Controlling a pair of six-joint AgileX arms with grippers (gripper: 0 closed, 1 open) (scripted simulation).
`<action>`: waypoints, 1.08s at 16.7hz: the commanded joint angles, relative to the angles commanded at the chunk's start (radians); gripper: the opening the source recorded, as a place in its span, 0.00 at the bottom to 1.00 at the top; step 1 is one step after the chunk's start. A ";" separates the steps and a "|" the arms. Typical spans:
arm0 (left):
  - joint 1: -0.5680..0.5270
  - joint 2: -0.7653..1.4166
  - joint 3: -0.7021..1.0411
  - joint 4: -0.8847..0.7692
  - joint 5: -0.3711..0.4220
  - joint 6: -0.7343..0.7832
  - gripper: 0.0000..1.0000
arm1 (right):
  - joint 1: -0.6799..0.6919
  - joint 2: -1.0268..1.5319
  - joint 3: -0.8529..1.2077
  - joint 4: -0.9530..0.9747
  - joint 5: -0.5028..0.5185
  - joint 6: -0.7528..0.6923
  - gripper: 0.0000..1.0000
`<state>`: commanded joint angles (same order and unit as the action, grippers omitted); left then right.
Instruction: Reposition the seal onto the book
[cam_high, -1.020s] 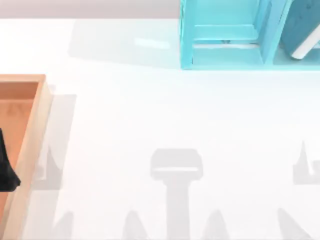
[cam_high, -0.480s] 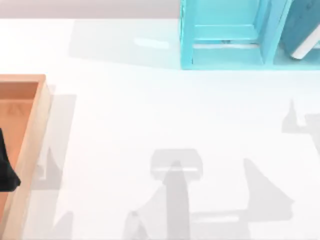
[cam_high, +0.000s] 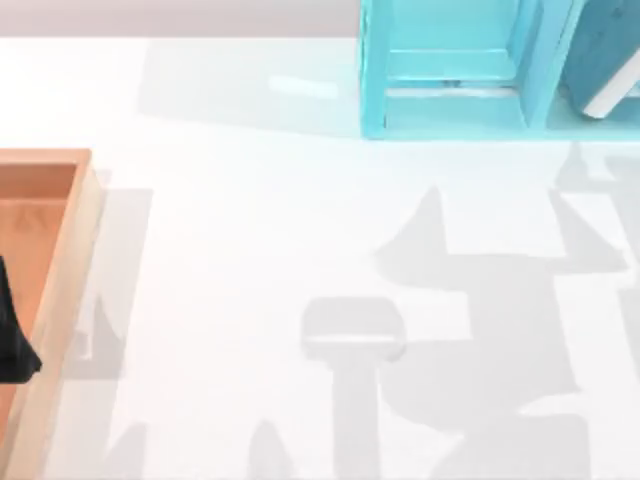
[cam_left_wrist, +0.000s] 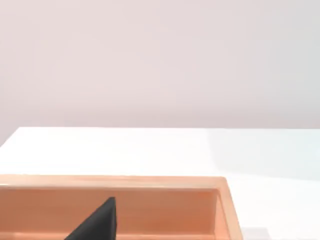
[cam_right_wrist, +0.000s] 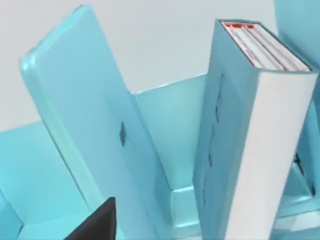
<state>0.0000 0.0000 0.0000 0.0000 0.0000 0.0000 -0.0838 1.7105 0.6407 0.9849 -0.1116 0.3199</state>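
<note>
The book has a teal-blue cover, white page edges and a red corner. It stands upright, leaning, inside the cyan shelf unit, and its edge reaches the top view's far right. The seal is out of view. A black part of my right gripper sits low in the right wrist view, close in front of a shelf divider and beside the book. My left gripper hangs as a black shape over the wooden tray at the table's left edge, with its black tip above the tray's inside.
The cyan shelf unit lines the table's back right edge. The wooden tray takes up the left edge. Between them the white tabletop carries broad grey arm shadows on its right half.
The right arm's shadow has grown and swept from the table's lower right up toward the shelf unit. The left gripper and the tray have stayed put.
</note>
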 joint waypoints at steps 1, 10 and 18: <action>0.000 0.000 0.000 0.000 0.000 0.000 1.00 | -0.004 0.084 0.030 0.046 -0.005 0.015 1.00; 0.000 0.000 0.000 0.000 0.000 0.000 1.00 | -0.018 0.400 0.147 0.225 -0.027 0.073 1.00; 0.000 0.000 0.000 0.000 0.000 0.000 1.00 | -0.008 0.463 0.254 0.179 -0.017 0.073 1.00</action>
<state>0.0000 0.0000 0.0000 0.0000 0.0000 0.0000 -0.0920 2.1732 0.8946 1.1640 -0.1283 0.3931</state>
